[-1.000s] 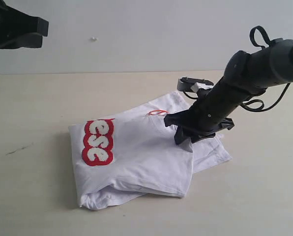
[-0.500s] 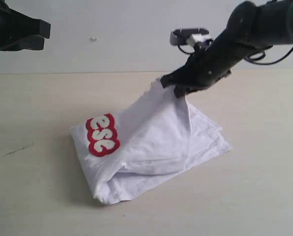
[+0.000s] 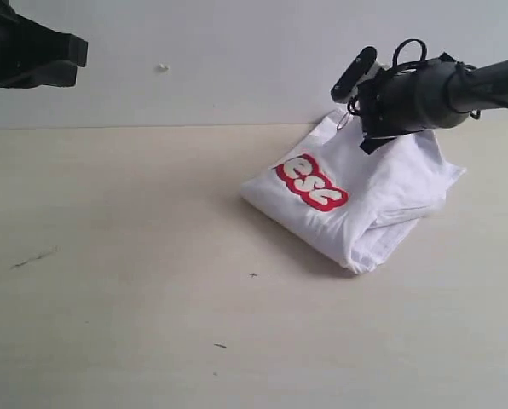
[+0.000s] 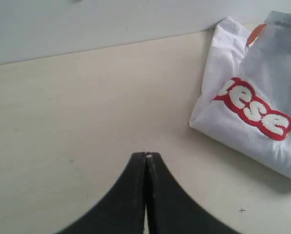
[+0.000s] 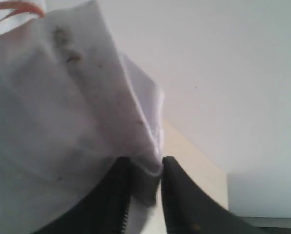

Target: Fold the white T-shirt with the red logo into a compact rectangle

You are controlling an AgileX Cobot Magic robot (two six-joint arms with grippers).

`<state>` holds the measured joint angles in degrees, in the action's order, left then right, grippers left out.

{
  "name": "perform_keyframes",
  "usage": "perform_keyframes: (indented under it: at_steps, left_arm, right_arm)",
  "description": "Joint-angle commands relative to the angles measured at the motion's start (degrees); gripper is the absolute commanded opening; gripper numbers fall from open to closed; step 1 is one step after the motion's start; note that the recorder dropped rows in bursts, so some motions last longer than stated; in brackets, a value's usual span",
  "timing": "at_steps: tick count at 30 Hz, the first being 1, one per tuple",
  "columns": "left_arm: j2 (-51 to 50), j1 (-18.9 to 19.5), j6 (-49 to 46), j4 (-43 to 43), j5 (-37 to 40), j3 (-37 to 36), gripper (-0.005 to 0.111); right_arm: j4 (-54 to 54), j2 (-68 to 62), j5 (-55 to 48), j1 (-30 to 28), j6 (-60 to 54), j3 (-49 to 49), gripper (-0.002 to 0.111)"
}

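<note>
a pale table (image 3: 109,256) is backed by a plain white wall (image 3: 237,51), the folded shirt (image 3: 382,204), at the table's far right, is held up by the right gripper (image 5: 144,163), narrowed onto a fold, the left gripper (image 4: 146,161) is seen closed tight and empty, and the logo (image 3: 312,182) is cut to "ese".

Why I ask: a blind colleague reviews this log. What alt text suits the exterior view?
The right gripper pinches a folded white T-shirt, holding its far edge up while the rest lies on a pale table. The red logo faces the camera; the left arm sits apart, upper left.
</note>
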<state>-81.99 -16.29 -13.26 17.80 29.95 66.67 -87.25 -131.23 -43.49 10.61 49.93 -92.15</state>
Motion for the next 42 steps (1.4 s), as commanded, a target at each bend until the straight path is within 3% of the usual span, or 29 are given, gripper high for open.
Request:
perform_keyframes:
  at_steps: [1, 7, 14, 17, 22, 30, 37, 42]
  left_arm:
    - [0.0, -0.3, -0.2, 0.5, -0.2, 0.0, 0.0]
    - [0.0, -0.3, -0.2, 0.5, -0.3, 0.0, 0.0]
    - [0.0, -0.3, -0.2, 0.7, 0.2, 0.0, 0.0]
    - [0.6, -0.3, -0.2, 0.7, 0.5, 0.0, 0.0]
    - [2.7, -0.3, -0.2, 0.7, 1.1, 0.0, 0.0]
    - [6.7, -0.3, -0.1, 1.9, 2.6, 0.0, 0.0]
    - [9.6, -0.3, -0.1, 2.4, 5.3, 0.0, 0.0]
    - [10.3, -0.4, -1.3, 3.6, 6.3, -0.8, 0.0]
  right_arm:
    - [-4.9, -4.6, -4.7, -0.9, 3.7, -7.6, 0.039]
    - [10.9, -7.4, -7.4, -1.2, -9.0, -16.9, 0.039]
    - [61.8, -4.7, -4.3, -1.2, -42.8, -19.6, 0.0]
    - [75.0, -4.5, -9.5, -1.2, -50.4, -18.8, 0.0]
    - [83.9, -3.8, -12.0, 0.1, -52.2, -11.8, 0.0]
    - [102.3, 3.5, -7.8, 9.7, -58.6, 2.5, 0.0]
    - [109.9, 2.9, -3.6, 20.9, -61.3, 3.0, 0.0]
    - [110.2, 6.2, -1.7, 22.2, -60.8, 1.9, 0.009]
